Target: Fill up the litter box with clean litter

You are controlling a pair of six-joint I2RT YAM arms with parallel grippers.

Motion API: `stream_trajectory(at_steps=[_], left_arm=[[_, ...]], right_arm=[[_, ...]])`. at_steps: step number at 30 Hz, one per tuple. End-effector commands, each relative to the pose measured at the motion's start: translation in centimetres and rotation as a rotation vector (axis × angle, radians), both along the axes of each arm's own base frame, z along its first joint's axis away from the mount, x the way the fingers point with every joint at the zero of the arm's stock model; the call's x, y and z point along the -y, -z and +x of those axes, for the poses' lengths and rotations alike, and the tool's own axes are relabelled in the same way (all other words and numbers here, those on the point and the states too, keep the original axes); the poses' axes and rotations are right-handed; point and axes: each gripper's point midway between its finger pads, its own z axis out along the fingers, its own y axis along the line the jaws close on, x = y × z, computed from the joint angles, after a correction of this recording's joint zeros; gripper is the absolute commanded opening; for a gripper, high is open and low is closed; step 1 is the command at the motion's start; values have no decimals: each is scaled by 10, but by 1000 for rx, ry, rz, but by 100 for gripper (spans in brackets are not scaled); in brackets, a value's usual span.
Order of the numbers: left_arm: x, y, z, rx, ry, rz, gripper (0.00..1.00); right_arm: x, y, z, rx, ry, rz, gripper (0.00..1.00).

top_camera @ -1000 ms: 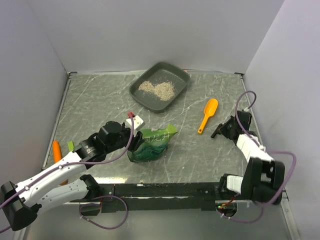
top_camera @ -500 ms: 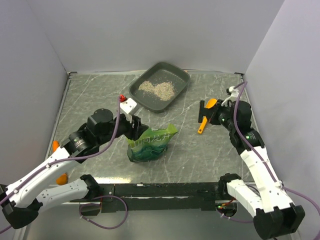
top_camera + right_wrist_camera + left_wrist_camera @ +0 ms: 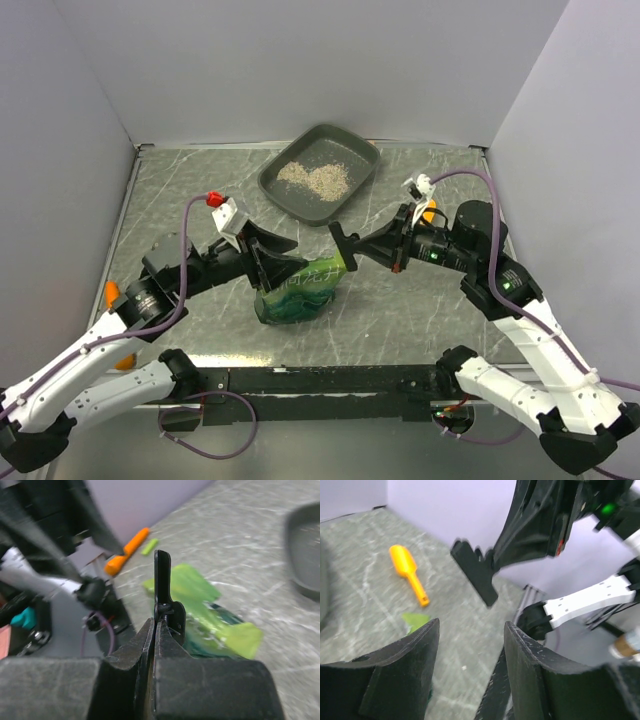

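Converging on green bag (image 3: 300, 288): right gripper (image 3: 340, 238), swung over from scoop (image 3: 407, 572), shut on black T-shaped tool; left gripper (image 3: 472, 627) widening, empty; litter box (image 3: 345, 150), table (image 3: 200, 190) far edge, holds small clean litter (image 3: 318, 180) pile; handing tool to left gripper likely next.

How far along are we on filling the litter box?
Done: the dark grey rectangular plastic litter box holds only a small pile of pale beige litter granules, floor mostly bare. In hand: a black T-shaped tool in the right gripper; the open left gripper and shut right gripper hover by the crinkly green bag's top. Remaining: gripping the bag and pouring much more litter.
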Motion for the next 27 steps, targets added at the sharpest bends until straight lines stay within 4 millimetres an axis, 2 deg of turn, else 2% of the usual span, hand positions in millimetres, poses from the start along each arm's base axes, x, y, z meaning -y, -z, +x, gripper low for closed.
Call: stream_trajectory(at_steps=[1,4,8,13,18,27], left_arm=[[5,-41,-12,44,69,-175,59],[8,-48,-15,40,94,-215,59],[9,-54,-19,49,119,-251,59],[12,-52,-21,41,141,-260,58],[14,-47,-21,32,149,-250,55],[13,-43,-20,33,139,-241,53]], right_arm=[[-17,-31,-33,78,-162,80,0],[-27,-38,-44,77,-218,107,0],[-35,-41,-47,69,-236,108,0],[-43,-45,-49,68,-260,123,0],[-44,-53,-47,84,-239,150,0],[-40,-65,-54,111,-246,173,0]])
